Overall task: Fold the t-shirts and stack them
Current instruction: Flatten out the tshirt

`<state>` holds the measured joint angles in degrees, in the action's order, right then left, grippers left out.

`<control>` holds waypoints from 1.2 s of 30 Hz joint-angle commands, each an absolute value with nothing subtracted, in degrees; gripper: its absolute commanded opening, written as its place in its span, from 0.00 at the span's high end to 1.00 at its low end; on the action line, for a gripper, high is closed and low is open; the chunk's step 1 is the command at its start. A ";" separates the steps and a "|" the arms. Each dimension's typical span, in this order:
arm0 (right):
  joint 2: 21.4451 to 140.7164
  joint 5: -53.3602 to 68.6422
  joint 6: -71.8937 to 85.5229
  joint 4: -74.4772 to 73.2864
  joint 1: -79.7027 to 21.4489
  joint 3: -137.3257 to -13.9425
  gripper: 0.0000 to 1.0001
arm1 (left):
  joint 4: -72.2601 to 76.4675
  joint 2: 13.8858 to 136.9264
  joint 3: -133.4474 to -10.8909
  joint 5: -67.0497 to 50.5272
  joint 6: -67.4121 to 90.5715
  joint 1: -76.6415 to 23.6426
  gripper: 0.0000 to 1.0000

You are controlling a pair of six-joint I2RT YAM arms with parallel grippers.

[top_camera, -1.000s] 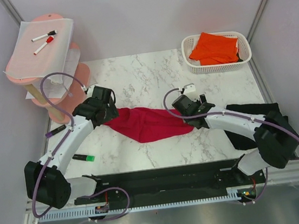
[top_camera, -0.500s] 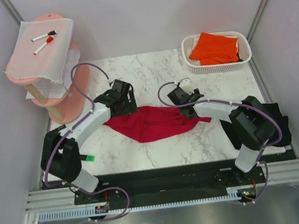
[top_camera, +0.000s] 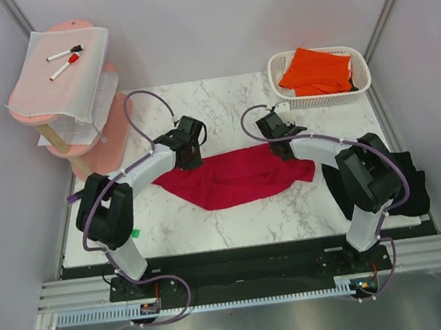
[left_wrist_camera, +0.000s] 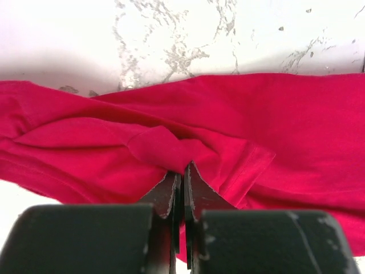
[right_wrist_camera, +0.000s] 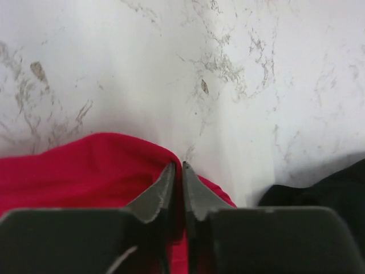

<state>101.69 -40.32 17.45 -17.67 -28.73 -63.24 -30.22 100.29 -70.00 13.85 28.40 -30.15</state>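
Note:
The crimson red t-shirt lies crumpled across the middle of the marble table. My left gripper is at its far left edge, shut on a raised fold of red fabric; the jaws meet at the tips. My right gripper is at the far right edge, almost shut on the red cloth. A black t-shirt lies at the table's right side, partly under the right arm, and shows in the right wrist view. The orange t-shirt sits in the basket.
A white basket stands at the back right. At the back left is a pink tiered stand carrying a white sheet with marker pens. A green highlighter lies near the left arm's base.
The left arm swung inward and the right arm farther back along the red t-shirt's far edge, and the left gripper closed from open onto its fabric, the right one almost. The shirt's right end has spread out.

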 commanded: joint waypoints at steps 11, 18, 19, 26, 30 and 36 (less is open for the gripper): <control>112.85 -37.35 16.52 -13.01 -18.02 -78.83 1.00 | -42.87 85.43 -62.76 19.51 31.71 -30.32 0.98; 117.07 -38.23 15.29 -12.92 -14.51 -85.25 0.85 | -51.40 82.27 -58.72 17.94 37.17 -30.23 0.98; 117.33 -37.71 15.21 -12.92 -14.33 -85.95 0.83 | -52.55 82.00 -58.36 17.32 37.87 -30.23 0.98; 113.21 -31.47 16.43 -13.18 -13.62 -83.77 0.35 | -58.53 77.35 -52.83 15.03 41.13 -30.32 0.89; 109.26 -27.62 17.31 -13.18 -13.62 -80.52 0.02 | -59.50 72.87 -55.26 18.63 41.13 -31.02 0.46; 105.21 -23.82 18.28 -13.18 -13.62 -76.74 0.02 | -56.61 75.57 -65.02 22.24 37.63 -32.96 0.27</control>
